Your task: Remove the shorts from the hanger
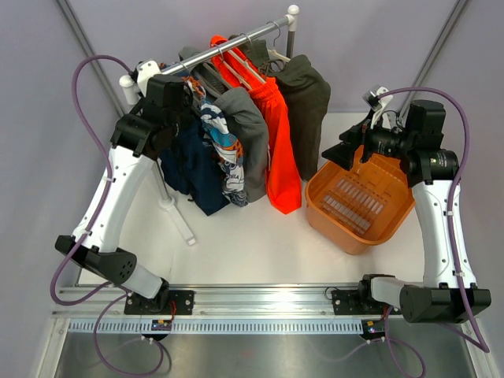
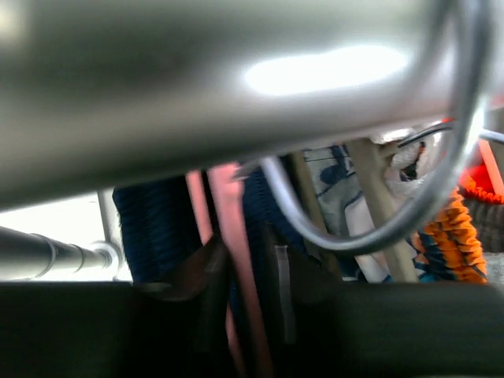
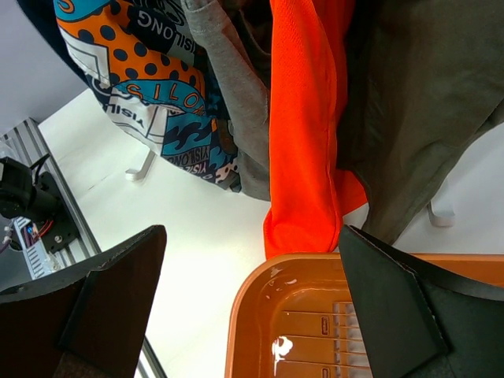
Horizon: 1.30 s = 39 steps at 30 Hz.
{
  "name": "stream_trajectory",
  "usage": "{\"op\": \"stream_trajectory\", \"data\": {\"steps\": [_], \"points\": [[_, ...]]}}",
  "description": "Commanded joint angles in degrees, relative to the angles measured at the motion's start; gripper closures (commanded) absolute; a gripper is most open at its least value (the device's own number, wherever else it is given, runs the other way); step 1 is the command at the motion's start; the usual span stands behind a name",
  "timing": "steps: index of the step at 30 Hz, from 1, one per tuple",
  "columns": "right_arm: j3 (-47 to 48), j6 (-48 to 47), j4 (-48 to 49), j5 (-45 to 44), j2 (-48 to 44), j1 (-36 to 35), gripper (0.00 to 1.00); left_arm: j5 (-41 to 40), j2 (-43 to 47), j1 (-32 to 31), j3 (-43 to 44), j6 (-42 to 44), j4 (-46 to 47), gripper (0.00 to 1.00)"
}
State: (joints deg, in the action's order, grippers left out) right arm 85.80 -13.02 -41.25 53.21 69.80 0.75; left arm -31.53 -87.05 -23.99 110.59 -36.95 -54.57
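- I had the left gripper (image 2: 240,311) up under the rail (image 1: 228,43), fingers (image 2: 193,295) flanking the pink hanger (image 2: 232,228); couldn't tell if clamped.
- Navy shorts (image 1: 193,169) hung at the rail's left end.
- Right gripper (image 3: 252,315) was spread wide, empty, over the orange basket (image 1: 335,228).

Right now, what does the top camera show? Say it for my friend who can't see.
The left arm reaches up to the rail, right above the navy shorts that hang beside patterned, grey, orange and olive clothes. The right arm hovers over an orange basket on the white table.
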Motion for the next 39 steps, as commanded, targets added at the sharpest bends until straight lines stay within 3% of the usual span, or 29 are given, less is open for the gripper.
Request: {"op": "stream_trajectory", "data": {"steps": [1,7,20,26,39], "points": [[0.7,0.8,2.4,2.0,0.6,-0.5,0.01,-1.1,3.3,0.2,-0.2,0.6,4.1,0.82],[1.5,1.3,2.7,2.6,1.6,-0.4,0.01,3.3,6.9,0.2,-0.2,3.5,6.0,1.0],[1.7,1.9,2.6,3.0,1.8,-0.4,0.01,8.2,14.1,0.1,-1.0,8.5,9.0,1.0],[1.8,0.8,0.9,4.5,1.8,-0.5,0.01,11.9,15.8,0.1,-2.0,7.7,5.5,1.0],[3.0,-4.4,-4.7,8.8,3.2,-3.5,0.01,18.7,23.8,0.1,-12.3,6.2,-0.1,1.0]]}}
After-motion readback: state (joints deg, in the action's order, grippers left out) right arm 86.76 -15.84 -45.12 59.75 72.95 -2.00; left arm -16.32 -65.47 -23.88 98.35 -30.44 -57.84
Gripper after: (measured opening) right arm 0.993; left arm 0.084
